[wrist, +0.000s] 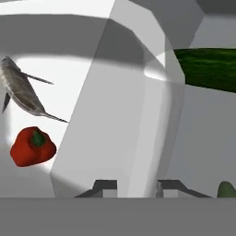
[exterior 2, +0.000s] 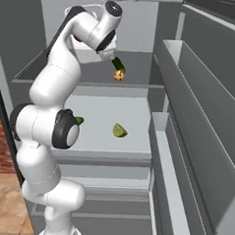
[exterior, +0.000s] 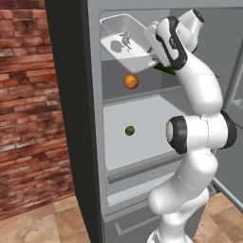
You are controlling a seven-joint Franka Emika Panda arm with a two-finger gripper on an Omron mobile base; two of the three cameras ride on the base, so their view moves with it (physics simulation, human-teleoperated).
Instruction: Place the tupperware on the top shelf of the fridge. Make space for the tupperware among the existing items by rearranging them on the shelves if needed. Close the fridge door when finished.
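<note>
Inside the open fridge [exterior: 95,142], the end effector [wrist: 136,188] pinches a corner wall of the tupperware [exterior: 124,42], its two dark fingertips [wrist: 105,186] set one on either side of the tub's rim in the hand view. The tub is held high, tilted, above the top shelf [exterior: 147,80] at the fridge's upper left, with the wrist directly in front of its right end.

In the tub lie a silvery fish [wrist: 18,90] and a red pepper [wrist: 32,146]; from the left base view they read only as a small grey shape and a dim blot.

Nearest on the whitish lower shelf [exterior 2: 124,115] sits a lime wedge [exterior 2: 119,130], and a lime [exterior: 129,130] rests toward the left side. In the right base view the arm's elbow covers most of that lime.

Farther in, on the top shelf, an orange [exterior: 131,81] sits below the tub, a tan ball [exterior 2: 119,75] lies by the cucumber [exterior 2: 118,65], and the cucumber is largely hidden behind the wrist. The door [exterior 2: 202,124] with its grey racks stands open on the right, cut off by the frame edge.
</note>
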